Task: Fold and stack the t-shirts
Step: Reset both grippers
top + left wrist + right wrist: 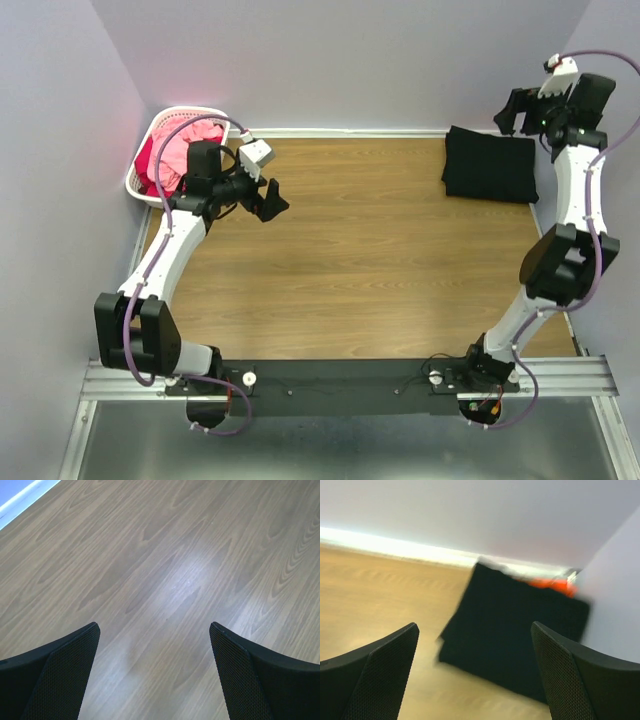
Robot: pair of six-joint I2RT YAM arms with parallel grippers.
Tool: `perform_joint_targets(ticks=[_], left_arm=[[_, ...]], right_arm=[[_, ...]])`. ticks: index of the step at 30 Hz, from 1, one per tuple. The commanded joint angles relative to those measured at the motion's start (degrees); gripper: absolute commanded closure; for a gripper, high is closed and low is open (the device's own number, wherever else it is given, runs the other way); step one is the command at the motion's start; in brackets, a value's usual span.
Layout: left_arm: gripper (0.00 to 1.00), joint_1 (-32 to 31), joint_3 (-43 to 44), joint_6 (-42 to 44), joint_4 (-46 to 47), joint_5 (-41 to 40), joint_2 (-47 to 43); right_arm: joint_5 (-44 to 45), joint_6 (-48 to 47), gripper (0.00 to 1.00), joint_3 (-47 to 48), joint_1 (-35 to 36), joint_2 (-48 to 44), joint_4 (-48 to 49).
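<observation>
Now my left fingers (55,680) and right fingers (375,680) gape wide, empty. Black shirt (490,165) lies folded on worktop (350,250), orange shirt (551,583) peeking behind.

Across the middle and near edge of the table (350,260) the way lies open; the folded black t-shirt (490,165) takes the far right corner, close to the walls; the white basket (190,110) blocks the far left corner.

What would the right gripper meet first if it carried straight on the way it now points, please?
Probably the folded black t-shirt, lying straight ahead of the open right gripper in its wrist view; an orange t-shirt peeks out beyond it. The view is blurred, so depth is uncertain.
</observation>
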Motion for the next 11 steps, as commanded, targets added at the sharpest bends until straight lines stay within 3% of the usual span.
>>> perform_joint_targets(ticks=[1,6,11], left_arm=[[0.02,2.6,-3.9,-0.2,-0.4,-1.4,-3.5],[0.02,2.8,-7.9,0.8,0.1,-6.7,-7.9],[0.02,2.8,-10.5,0.2,1.1,-9.5,-11.8]], right_arm=[[-6.3,7.5,0.00,-13.3,1.4,-9.6,-7.1],[-7.9,7.5,0.00,-34.9,4.6,-20.6,-7.3],[-8.4,6.9,0.00,-43.3,5.0,-26.4,-7.3]])
